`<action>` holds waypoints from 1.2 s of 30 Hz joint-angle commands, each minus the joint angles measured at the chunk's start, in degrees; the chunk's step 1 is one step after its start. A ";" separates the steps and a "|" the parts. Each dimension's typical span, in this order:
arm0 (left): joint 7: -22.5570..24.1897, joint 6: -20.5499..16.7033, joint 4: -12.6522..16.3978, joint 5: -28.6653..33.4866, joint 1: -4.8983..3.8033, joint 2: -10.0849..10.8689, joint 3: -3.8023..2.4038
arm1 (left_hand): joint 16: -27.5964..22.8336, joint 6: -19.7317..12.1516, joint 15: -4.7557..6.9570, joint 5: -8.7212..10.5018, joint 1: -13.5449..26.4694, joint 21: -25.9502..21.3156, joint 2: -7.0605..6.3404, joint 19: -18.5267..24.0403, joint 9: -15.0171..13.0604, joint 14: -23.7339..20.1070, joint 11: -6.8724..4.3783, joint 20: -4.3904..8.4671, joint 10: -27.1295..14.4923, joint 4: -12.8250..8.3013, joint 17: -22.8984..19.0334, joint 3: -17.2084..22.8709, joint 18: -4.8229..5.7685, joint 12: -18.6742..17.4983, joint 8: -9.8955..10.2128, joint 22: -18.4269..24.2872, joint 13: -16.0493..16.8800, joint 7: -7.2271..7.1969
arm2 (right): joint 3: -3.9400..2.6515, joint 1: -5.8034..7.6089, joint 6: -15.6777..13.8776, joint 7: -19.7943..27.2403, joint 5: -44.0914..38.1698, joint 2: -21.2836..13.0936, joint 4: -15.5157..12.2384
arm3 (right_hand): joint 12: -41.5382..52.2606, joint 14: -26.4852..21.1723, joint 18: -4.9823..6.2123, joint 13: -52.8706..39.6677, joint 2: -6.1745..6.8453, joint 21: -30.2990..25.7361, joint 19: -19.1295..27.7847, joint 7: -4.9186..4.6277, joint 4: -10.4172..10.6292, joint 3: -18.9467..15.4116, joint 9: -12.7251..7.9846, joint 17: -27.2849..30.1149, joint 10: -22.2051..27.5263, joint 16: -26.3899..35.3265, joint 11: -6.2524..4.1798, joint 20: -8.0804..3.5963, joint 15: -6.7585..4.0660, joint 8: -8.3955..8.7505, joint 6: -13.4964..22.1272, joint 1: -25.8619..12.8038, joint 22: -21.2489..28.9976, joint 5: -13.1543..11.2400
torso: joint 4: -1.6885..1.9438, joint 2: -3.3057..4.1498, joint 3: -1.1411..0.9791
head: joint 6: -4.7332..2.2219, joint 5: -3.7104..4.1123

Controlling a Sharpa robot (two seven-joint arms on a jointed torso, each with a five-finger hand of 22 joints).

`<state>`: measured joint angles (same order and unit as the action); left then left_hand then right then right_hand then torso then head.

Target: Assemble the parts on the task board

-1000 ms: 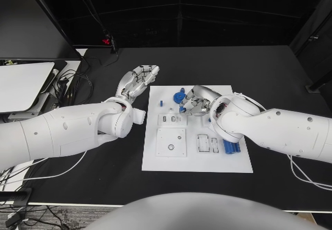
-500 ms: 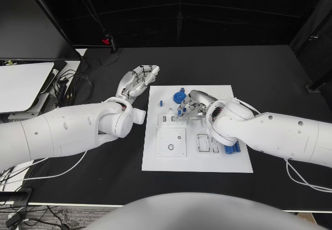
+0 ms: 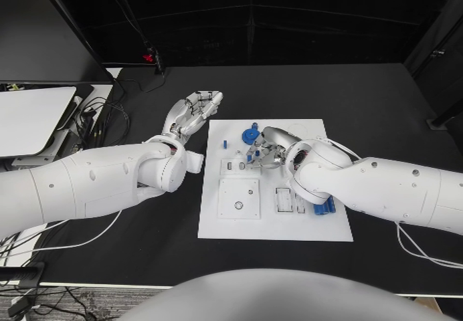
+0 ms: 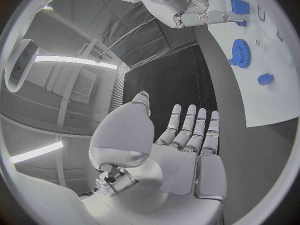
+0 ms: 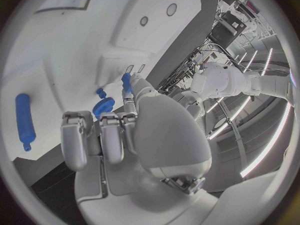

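The white task board (image 3: pixel 275 224) lies mid-table. My right hand (image 3: pixel 268 148) hovers over its upper middle and pinches a small blue part (image 5: pixel 127 82) between thumb and finger, close above the small slots (image 3: pixel 236 164). The same hand (image 4: pixel 194 7) and its blue part (image 4: pixel 239 6) appear in the left wrist view. A blue gear (image 3: pixel 249 136) and a small blue peg (image 3: pixel 225 142) sit near the board's far edge. My left hand (image 3: pixel 193 110) lies flat with fingers apart and holds nothing, just off the board's far left corner.
Several blue parts (image 3: pixel 323 206) lie at the board's right side under my right forearm; a long blue rod (image 5: pixel 23 120) lies on the board. A white square block (image 3: pixel 238 198) with a hole sits on the board's left half. Cables and a white device (image 3: pixel 34 120) sit at the table's left.
My right hand has shifted a little to the left over the board with the blue part in its pinch. The left hand has stayed where it was.
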<state>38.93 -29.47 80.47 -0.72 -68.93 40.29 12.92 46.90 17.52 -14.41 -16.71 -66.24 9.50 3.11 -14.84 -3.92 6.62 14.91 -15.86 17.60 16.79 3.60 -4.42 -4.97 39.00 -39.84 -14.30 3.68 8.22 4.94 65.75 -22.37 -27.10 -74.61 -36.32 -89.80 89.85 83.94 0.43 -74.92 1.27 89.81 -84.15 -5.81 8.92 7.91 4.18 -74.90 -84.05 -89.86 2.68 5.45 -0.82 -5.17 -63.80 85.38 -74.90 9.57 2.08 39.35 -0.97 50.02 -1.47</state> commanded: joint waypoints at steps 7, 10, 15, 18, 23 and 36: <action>16.44 0.25 -0.11 -0.34 -0.09 -0.16 -0.06 | 0.36 0.49 -0.29 -0.37 0.13 0.36 0.60 0.20 0.08 0.04 0.21 -0.37 0.18 -0.07 0.09 -0.44 -0.57 0.25 -0.21 -0.07 0.02 8.76 | -0.02 0.04 2.28 -1.30 -1.91 0.24 -0.02 | 0.15 6.06 -0.43 -15.08 0.08 0.19 -5.85 -1.06 -0.42 -0.18 -0.01 -15.10 -5.95 -0.14 0.43 0.48 0.55 0.19 -0.36 -0.74 -15.10 0.19 | -0.07 -0.03 0.01 | -0.02 0.25; 16.43 0.27 -0.15 -0.34 -0.09 -0.20 -0.06 | 0.36 0.49 -0.29 -0.37 0.13 0.36 0.60 0.20 0.08 0.04 0.21 -0.37 0.18 -0.07 0.09 -0.44 -0.57 0.25 -0.21 -0.07 0.02 8.76 | -0.02 0.03 2.62 -1.40 -2.10 0.21 0.00 | 0.15 6.06 -0.43 -15.08 0.08 0.19 -5.85 -1.08 -0.42 -0.18 -0.03 -15.10 -5.95 -0.14 0.45 0.49 0.56 0.24 -0.31 -0.77 -15.10 0.19 | -0.06 0.01 0.00 | -0.02 0.28; 16.41 0.27 -0.19 -0.34 -0.09 -0.22 -0.06 | 0.36 0.49 -0.29 -0.37 0.13 0.36 0.60 0.20 0.08 0.04 0.21 -0.37 0.18 -0.07 0.09 -0.44 -0.57 0.25 -0.21 -0.07 0.02 8.76 | -0.02 0.02 2.73 -1.26 -2.22 0.15 0.08 | 0.15 6.06 -0.43 -15.08 0.13 0.19 -5.85 -1.19 -0.46 -0.21 -0.09 -15.10 -5.95 -0.14 0.54 0.54 0.61 0.45 -0.10 -0.93 -15.10 0.15 | -0.01 0.02 -0.03 | -0.02 0.39; 16.41 0.27 -0.22 -0.34 -0.09 -0.23 -0.06 | 0.36 0.48 -0.31 -0.39 0.09 0.36 0.63 0.23 0.09 0.04 0.21 -0.38 0.18 -0.08 0.09 -0.47 -0.57 0.26 -0.20 -0.05 0.02 8.76 | -0.02 0.02 2.81 -1.06 -2.25 0.14 0.09 | 0.15 6.06 -0.43 -15.08 0.21 0.19 -5.85 -1.19 -0.61 -0.19 -0.15 -15.10 -5.95 -0.14 0.57 0.58 0.65 0.64 0.12 -0.87 -15.10 0.14 | 0.00 0.02 -0.04 | -0.02 0.43; 16.43 0.24 -0.22 -0.34 -0.09 -0.22 -0.05 | 0.36 0.48 -0.31 -0.39 0.09 0.36 0.63 0.23 0.09 0.05 0.21 -0.38 0.18 -0.08 0.09 -0.47 -0.57 0.26 -0.20 -0.05 0.02 8.76 | -0.02 0.02 3.20 -0.79 -2.26 0.14 0.02 | 0.15 6.06 -0.43 -15.08 0.39 0.19 -5.85 -1.15 -0.96 -0.13 -0.22 -15.10 -5.95 -0.14 0.56 0.64 0.69 0.90 0.43 -0.64 -15.10 0.01 | -0.04 0.00 -0.02 | -0.02 0.47; 16.41 0.28 -0.16 -0.34 -0.09 -0.11 -0.05 | 0.36 0.48 -0.32 -0.42 0.06 0.37 0.66 0.24 0.09 0.05 0.21 -0.39 0.17 -0.08 0.09 -0.49 -0.57 0.27 -0.20 -0.06 0.02 8.76 | -0.02 0.02 4.44 -0.66 -3.49 0.27 -0.21 | 0.15 6.06 -0.43 -15.08 1.70 0.19 -5.85 -0.95 -2.10 -0.25 -0.39 -15.10 -5.95 -0.14 0.44 0.73 0.71 1.57 1.63 -0.18 -15.10 -0.63 | -0.08 0.01 -0.01 | -0.02 0.52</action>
<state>38.93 -29.47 80.22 -0.72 -68.93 40.18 12.93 46.90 17.52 -14.41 -16.93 -66.24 9.50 3.11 -14.63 -3.93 6.62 14.91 -16.07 17.59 16.63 3.61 -4.58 -4.98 39.00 -39.84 -14.30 3.68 8.22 4.95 65.69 -18.99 -28.06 -76.87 -36.11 -89.81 89.86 83.94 0.42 -74.92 2.47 89.81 -83.94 -6.68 7.15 7.64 3.91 -74.93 -83.83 -89.86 2.88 5.65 -0.40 -3.91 -62.44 85.20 -74.90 9.16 2.04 39.34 -0.98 49.99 -0.94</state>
